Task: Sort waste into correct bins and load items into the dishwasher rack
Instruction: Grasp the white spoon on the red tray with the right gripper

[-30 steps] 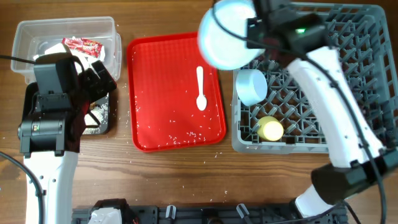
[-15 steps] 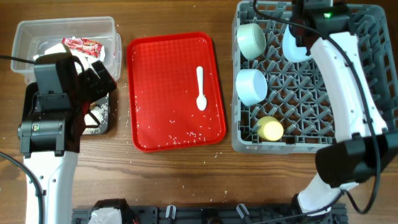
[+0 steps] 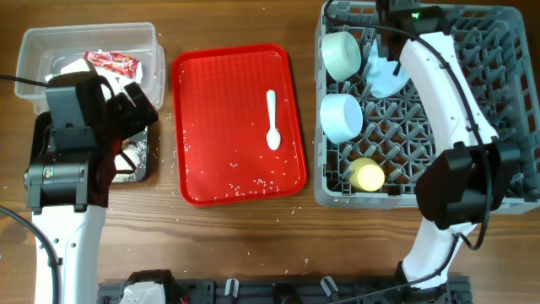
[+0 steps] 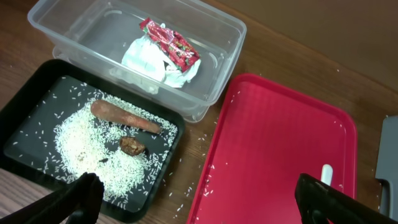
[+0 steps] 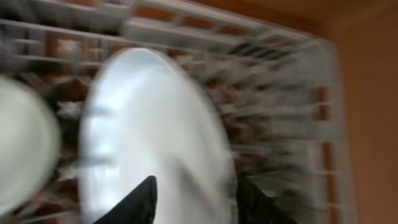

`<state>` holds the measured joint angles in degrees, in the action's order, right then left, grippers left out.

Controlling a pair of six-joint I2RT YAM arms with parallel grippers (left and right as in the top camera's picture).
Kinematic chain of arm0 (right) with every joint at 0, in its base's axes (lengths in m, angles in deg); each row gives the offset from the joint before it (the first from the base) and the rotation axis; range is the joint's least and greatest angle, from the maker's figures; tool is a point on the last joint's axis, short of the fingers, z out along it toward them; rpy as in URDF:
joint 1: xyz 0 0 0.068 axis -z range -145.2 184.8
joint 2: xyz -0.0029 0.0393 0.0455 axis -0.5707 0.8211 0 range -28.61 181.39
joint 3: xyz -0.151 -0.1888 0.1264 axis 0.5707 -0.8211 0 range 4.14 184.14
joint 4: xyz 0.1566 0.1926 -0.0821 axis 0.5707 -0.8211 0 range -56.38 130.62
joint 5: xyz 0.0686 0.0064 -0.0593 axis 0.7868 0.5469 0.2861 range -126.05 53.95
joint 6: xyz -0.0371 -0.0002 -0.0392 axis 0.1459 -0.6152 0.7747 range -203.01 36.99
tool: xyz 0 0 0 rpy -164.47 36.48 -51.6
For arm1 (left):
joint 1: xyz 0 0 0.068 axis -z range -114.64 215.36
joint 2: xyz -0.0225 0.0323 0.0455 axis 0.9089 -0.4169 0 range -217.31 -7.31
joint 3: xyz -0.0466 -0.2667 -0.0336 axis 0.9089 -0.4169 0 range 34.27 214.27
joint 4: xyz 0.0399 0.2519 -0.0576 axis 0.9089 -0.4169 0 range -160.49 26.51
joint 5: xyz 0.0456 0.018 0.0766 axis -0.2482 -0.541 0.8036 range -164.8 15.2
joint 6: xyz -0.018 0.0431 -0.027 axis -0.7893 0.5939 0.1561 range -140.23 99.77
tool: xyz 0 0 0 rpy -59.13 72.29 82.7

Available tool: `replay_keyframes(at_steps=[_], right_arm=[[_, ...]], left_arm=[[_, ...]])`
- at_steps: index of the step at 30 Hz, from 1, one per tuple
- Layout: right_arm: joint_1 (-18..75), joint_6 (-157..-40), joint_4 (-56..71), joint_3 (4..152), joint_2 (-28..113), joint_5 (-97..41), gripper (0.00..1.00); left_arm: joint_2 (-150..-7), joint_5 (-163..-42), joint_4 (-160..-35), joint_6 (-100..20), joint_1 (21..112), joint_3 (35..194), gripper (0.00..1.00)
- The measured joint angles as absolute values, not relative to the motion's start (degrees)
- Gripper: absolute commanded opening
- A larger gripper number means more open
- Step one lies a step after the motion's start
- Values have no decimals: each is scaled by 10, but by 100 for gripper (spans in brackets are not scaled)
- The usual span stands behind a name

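Note:
The pale blue plate point(image 3: 384, 74) stands on edge among the pegs at the back left of the grey dishwasher rack point(image 3: 472, 110). My right gripper point(image 3: 390, 44) is opening to let go of its rim; the right wrist view shows the blurred plate point(image 5: 149, 137) between the fingers point(image 5: 196, 199). Two pale blue bowls point(image 3: 342, 52) point(image 3: 342, 116) and the yellow cup point(image 3: 368, 175) sit in the rack. The white spoon point(image 3: 272, 118) lies on the red tray point(image 3: 219, 101). My left gripper point(image 4: 199, 199) is open and empty, between the black tray point(image 4: 37, 118) and the red tray.
The clear tub point(image 4: 217, 81) holds the red wrapper point(image 4: 169, 42) and the white napkin point(image 4: 152, 59). The black tray holds rice point(image 4: 81, 140), the brown stick point(image 4: 124, 117) and the brown lump point(image 4: 132, 145). Loose rice grains lie on the red tray and the table.
My right arm carried the plate from above the red tray's right edge to the back of the rack and lowered it on edge among the pegs. The left arm has not moved.

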<state>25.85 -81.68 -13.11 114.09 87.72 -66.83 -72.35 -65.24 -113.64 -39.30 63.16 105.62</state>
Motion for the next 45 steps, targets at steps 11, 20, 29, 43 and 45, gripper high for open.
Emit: replay_keyframes(at_steps=[11,20,29,43,45], right_arm=[[260,-930,-185,1141,638,-361,79],[55,-1059,-163,1096,856,-229,54],[23,-1139,-202,1095,981,-250,53],[24,-1175,-84,966,971,-255,38],[24,-1179,-80,964,970,-256,28]], left_arm=[[-723,-652,-1136,-393,632,1056,100],[-723,-652,-1136,-393,632,1056,100],[-723,-652,-1136,-393,632,1056,100],[-723,-653,-1136,-393,632,1056,100],[-723,-652,-1136,-393,632,1056,100]])
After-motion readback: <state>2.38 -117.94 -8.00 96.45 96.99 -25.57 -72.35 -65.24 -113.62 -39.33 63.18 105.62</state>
